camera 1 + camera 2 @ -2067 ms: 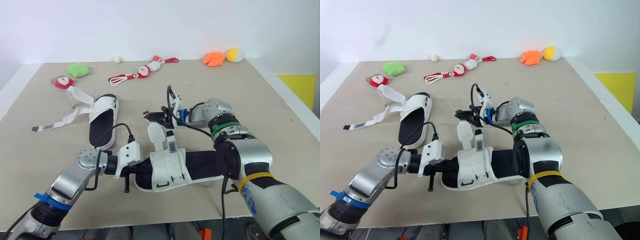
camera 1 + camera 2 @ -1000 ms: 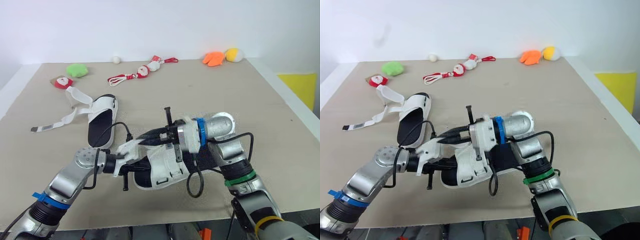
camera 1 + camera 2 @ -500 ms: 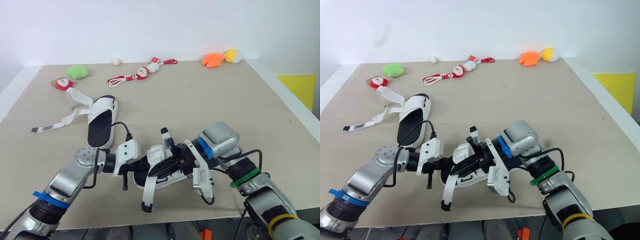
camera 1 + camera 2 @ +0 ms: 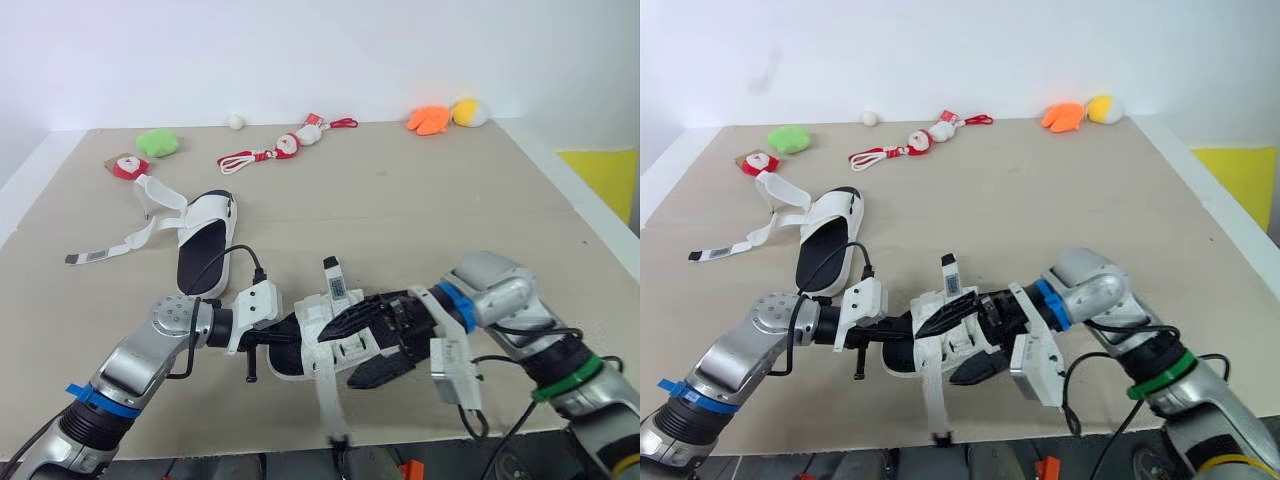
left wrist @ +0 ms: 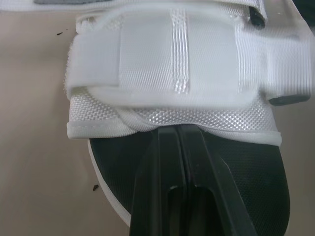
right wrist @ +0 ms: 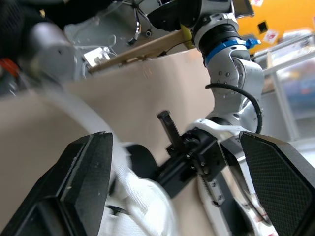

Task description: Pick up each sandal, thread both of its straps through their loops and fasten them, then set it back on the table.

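The near sandal, white with a black sole, lies close to the table's front edge. My left gripper is at its toe end, shut, its fingers lying on the black footbed under the fastened front strap. From the right, my right gripper reaches over the sandal's middle, wide open with nothing between its fingers. One loose strap reaches toward the table's front edge; a strap tab sticks up. The second sandal lies at far left, its straps undone.
Soft toys line the back of the table: a green one, red-and-white ones, an orange one, a yellow one. A small white ball sits by the wall. The near sandal lies close to the table's front edge.
My right gripper has opened wide and come forward over the near sandal. A loose strap now stretches toward the front edge. The left gripper has not moved.
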